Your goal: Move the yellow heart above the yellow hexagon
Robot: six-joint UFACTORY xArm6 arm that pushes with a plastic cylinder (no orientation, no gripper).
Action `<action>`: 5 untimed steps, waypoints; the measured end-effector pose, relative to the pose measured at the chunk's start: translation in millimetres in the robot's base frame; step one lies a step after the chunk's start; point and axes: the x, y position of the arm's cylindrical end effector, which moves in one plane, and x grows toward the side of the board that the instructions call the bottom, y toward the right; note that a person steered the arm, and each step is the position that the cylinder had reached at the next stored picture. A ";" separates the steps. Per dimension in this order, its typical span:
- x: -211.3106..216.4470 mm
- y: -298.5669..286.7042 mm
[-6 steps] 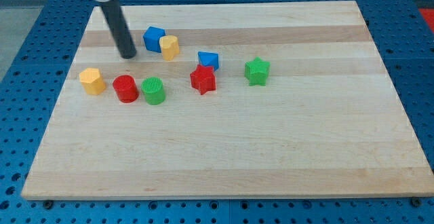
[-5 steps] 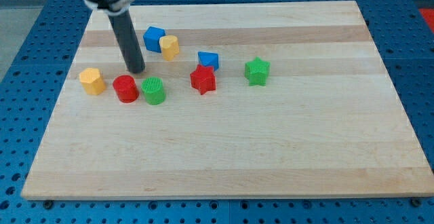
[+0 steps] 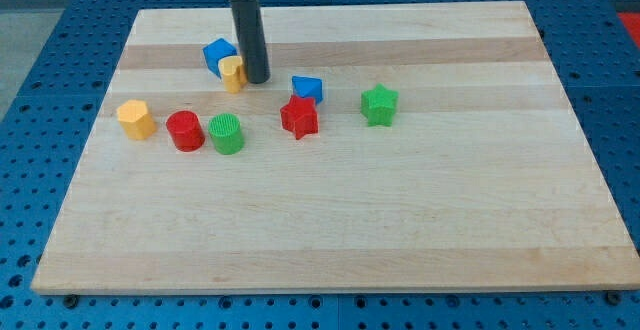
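Observation:
The yellow heart (image 3: 232, 72) lies near the board's upper left, touching a blue cube (image 3: 218, 54) just above and left of it. My tip (image 3: 257, 78) stands right against the heart's right side. The yellow hexagon (image 3: 135, 119) sits at the left of the board, below and left of the heart.
A red cylinder (image 3: 185, 130) and a green cylinder (image 3: 227, 133) stand right of the hexagon. A second blue block (image 3: 308, 89), a red star (image 3: 299, 117) and a green star (image 3: 379, 104) lie mid-board. The wooden board (image 3: 400, 220) rests on a blue perforated table.
My tip swung from the left of the heart round to its right side. The heart and the blue cube have shifted a little to the left.

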 end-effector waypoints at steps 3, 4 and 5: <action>-9.0 -22.2; -4.1 -44.2; 16.9 -59.3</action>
